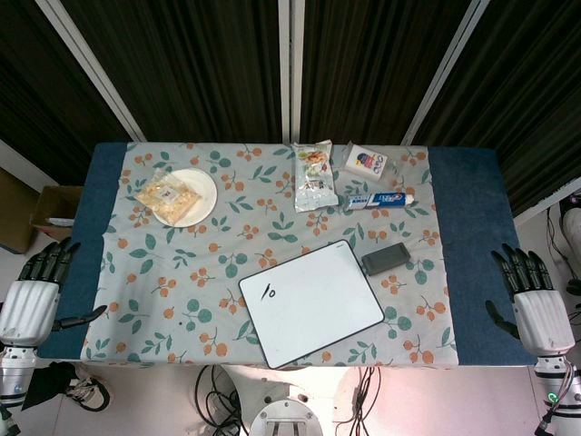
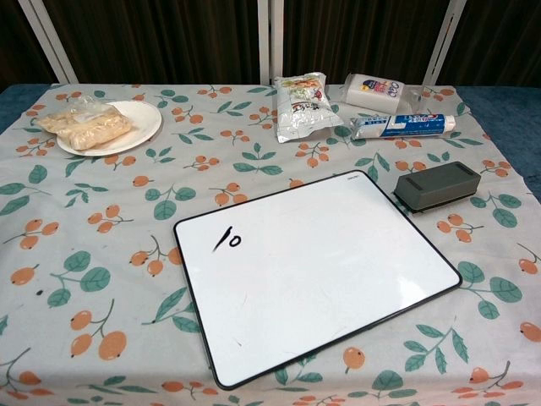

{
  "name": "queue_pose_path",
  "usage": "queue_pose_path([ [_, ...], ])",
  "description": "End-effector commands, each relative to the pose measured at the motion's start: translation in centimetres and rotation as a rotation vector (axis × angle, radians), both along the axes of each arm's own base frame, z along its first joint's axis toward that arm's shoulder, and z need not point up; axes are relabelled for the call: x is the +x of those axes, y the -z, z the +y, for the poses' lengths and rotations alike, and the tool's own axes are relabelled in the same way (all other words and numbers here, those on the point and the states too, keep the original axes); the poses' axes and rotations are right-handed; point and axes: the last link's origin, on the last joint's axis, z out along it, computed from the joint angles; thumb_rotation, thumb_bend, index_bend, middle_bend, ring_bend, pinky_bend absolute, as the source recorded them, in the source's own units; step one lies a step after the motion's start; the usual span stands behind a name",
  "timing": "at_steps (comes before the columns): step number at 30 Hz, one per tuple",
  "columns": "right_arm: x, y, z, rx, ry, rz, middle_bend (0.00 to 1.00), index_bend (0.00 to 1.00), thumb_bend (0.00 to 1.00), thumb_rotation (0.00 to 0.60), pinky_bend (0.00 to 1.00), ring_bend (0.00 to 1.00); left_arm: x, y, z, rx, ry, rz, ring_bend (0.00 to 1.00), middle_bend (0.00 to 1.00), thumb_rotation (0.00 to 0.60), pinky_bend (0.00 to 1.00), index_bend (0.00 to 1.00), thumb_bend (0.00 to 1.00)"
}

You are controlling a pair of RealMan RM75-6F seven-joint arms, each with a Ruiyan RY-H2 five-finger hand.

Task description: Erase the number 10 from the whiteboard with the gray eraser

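Observation:
A whiteboard point(image 1: 313, 302) point(image 2: 321, 266) lies tilted near the table's front middle, with "10" point(image 1: 269, 293) point(image 2: 227, 240) written in black near its left edge. The gray eraser point(image 1: 385, 258) point(image 2: 437, 185) rests on the cloth just off the board's upper right corner. My left hand point(image 1: 36, 291) hangs open beside the table's left edge, holding nothing. My right hand point(image 1: 531, 300) stands open at the right edge, fingers spread, well to the right of the eraser. Neither hand shows in the chest view.
A plate with a bag of snacks point(image 1: 177, 195) point(image 2: 97, 127) sits at the back left. A snack packet point(image 1: 313, 175) point(image 2: 303, 104), a toothpaste box point(image 1: 379, 200) point(image 2: 404, 125) and a small white pack point(image 1: 365, 162) point(image 2: 376, 90) lie along the back. A cardboard box point(image 1: 56, 211) stands on the floor at left.

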Motion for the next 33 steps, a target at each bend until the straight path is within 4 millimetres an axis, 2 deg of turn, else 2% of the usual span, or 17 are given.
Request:
queue_pose_path([
  [1,0.1,-0.1,-0.1,0.002,0.002,0.0,0.0,0.0,0.23,0.6,0.0,0.0,0.0,0.1,0.0,0.002,0.001,-0.003,0.06,0.03,0.33,0.17,0.04,0.04],
  [11,-0.5,-0.1,-0.2,0.023,0.03,0.023,0.0,0.0,0.23,0.6,0.0,0.0,0.3,0.1,0.0,0.009,0.021,-0.006,0.06,0.03,0.328,0.17,0.04,0.04],
  [17,-0.7,0.4,-1.3,0.048,0.019,0.046,0.0,0.0,0.23,0.6,0.0,0.0,0.2,0.6,0.2,-0.013,0.015,-0.011,0.06,0.03,0.325,0.17,0.04,0.04],
  [20,-0.3,1.0,-3.2,0.103,0.018,0.073,0.0,0.0,0.23,0.6,0.0,0.0,0.1,0.6,0.3,-0.014,0.009,-0.007,0.06,0.03,0.326,0.17,0.04,0.03],
  [28,2.8,3.0,-10.1,0.352,0.003,0.13,0.0,0.0,0.23,0.6,0.0,0.0,0.4,0.8,0.1,-0.025,0.016,0.0,0.06,0.03,0.328,0.17,0.04,0.04],
  [33,3.8,4.8,-13.0,0.486,0.012,0.17,0.0,0.0,0.23,0.6,0.0,0.0,0.3,1.4,0.1,-0.039,0.009,-0.005,0.06,0.03,0.329,0.17,0.04,0.04],
])
